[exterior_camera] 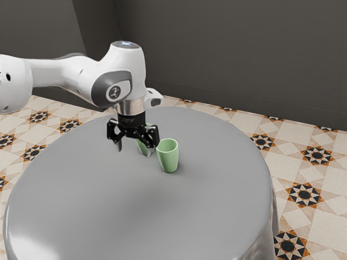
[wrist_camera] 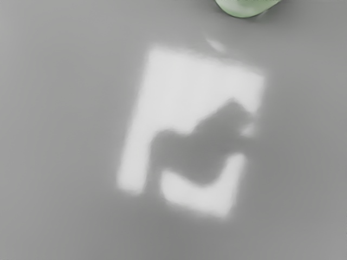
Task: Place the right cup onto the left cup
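- Hanging wide open, the gripper holds nothing.
- Beside the gripper stands the right cup; the left cup seems behind the gripper.
- The right cup looks light and stiff; pinch its sides.

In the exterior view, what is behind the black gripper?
Behind the gripper, part of a green cup shows, with the grey table around it. The gripper covers much of this cup, so whether it holds anything cannot be seen.
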Motion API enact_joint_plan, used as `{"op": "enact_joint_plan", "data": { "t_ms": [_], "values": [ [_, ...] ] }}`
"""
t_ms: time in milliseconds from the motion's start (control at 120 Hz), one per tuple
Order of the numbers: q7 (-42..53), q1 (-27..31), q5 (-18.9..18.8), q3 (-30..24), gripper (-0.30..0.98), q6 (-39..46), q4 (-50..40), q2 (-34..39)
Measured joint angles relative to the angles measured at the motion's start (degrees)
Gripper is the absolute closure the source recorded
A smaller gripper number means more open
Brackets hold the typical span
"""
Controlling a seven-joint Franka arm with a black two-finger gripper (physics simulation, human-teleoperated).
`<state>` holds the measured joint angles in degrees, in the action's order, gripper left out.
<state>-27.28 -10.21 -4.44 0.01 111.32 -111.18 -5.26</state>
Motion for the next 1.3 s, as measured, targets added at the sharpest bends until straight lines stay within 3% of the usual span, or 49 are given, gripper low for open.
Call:
{"op": "enact_joint_plan", "data": {
  "t_ms": [642,808,1300],
  "values": [
    [-6.6,0.2,0.0,2.4,0.00,4.8,11.3,-13.7],
    [-5.9,0.4,1.5,5.1,0.00,5.6,15.5,-17.8],
    [-2.6,1.4,2.9,5.4,0.00,6.5,23.9,-26.2]
  ]
}}
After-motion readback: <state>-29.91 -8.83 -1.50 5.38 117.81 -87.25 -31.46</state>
